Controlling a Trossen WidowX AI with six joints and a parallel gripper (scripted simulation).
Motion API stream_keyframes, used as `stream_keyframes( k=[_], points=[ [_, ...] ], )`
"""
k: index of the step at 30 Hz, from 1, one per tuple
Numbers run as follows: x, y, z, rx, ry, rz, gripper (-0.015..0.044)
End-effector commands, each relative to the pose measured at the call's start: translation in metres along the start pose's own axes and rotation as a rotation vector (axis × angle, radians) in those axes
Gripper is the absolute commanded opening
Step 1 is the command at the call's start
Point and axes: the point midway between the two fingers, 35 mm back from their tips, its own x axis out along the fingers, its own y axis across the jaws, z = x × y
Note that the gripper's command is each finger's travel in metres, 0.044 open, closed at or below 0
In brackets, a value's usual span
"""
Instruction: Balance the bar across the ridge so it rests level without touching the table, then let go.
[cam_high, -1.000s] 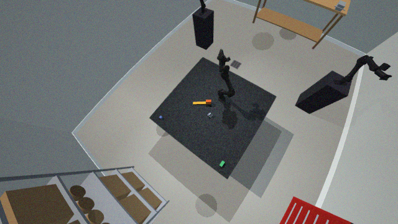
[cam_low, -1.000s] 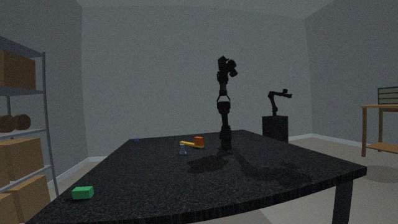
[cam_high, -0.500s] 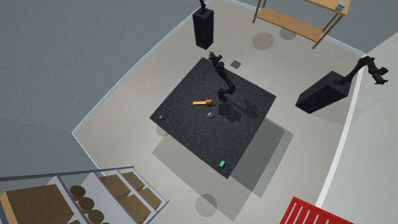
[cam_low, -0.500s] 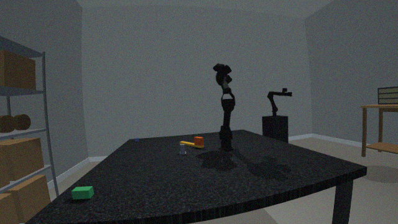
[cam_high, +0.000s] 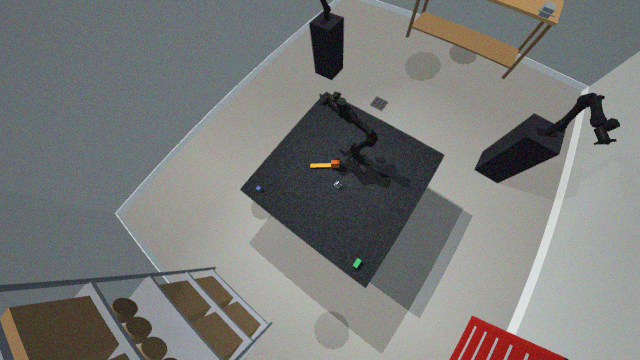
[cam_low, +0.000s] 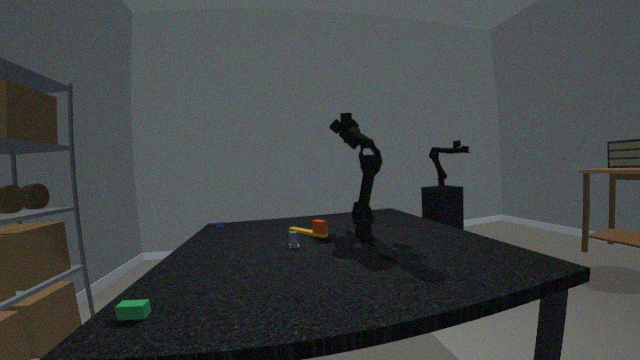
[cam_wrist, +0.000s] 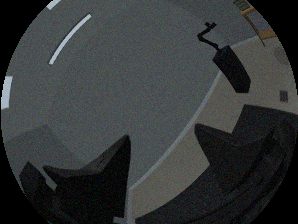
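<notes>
Dark speckled table (cam_low: 450, 280), yellow bar (cam_low: 302, 230) beside orange block (cam_low: 320, 227), small grey ridge (cam_low: 293, 238), green block (cam_low: 132, 309), blue piece (cam_high: 258, 188)

Yellow bar (cam_high: 320, 165) with orange end, green block (cam_high: 357, 263), small blue piece (cam_high: 258, 188), speckled black table (cam_high: 320, 225).

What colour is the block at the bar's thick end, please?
Orange; the bar itself is yellow. Exterior view shows it best.
</notes>
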Motion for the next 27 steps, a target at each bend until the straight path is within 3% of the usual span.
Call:
stream_keyframes(
  k=[1, 14, 27],
  points=[
    [0.008, 0.000, -0.043, -0.060, 0.152, -0.010, 0.0315],
    [-0.001, -0.002, -0.158, -0.239, 0.552, -0.021, 0.0315],
    [-0.047, -0.010, -0.259, -0.462, 0.947, -0.005, 0.0315]
  ],
)
